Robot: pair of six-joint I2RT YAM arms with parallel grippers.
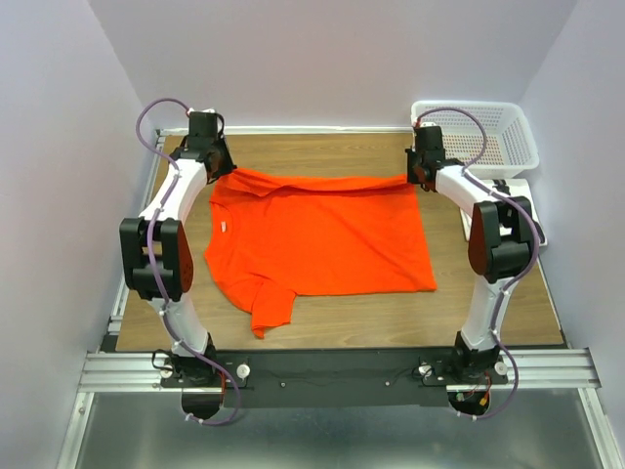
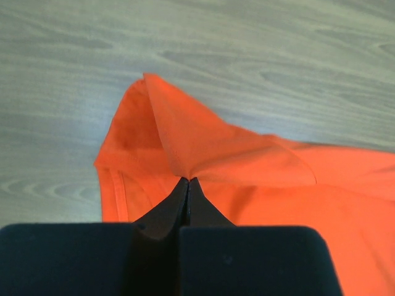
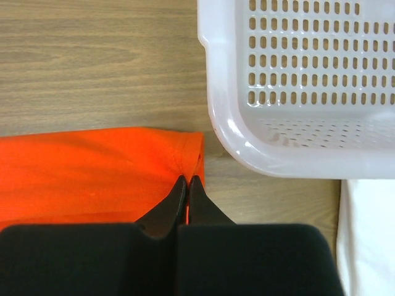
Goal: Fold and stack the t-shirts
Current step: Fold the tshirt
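Observation:
One orange-red t-shirt (image 1: 322,239) lies spread on the wooden table, collar toward the left, one sleeve pointing to the near edge. Its far edge is lifted and rolled over. My left gripper (image 1: 217,171) is shut on the far left corner of the t-shirt (image 2: 203,148), cloth fanning out from the pinched tips of the left gripper (image 2: 188,180). My right gripper (image 1: 422,176) is shut on the far right hem corner of the t-shirt (image 3: 92,172); orange cloth shows between the tips of the right gripper (image 3: 187,179).
A white mesh basket (image 1: 513,132) stands on the table's far right corner, close to my right gripper; its rounded corner of the basket (image 3: 247,145) is just beyond the fingertips. A white folded cloth (image 1: 532,220) lies beside the right arm. Lavender walls enclose the table.

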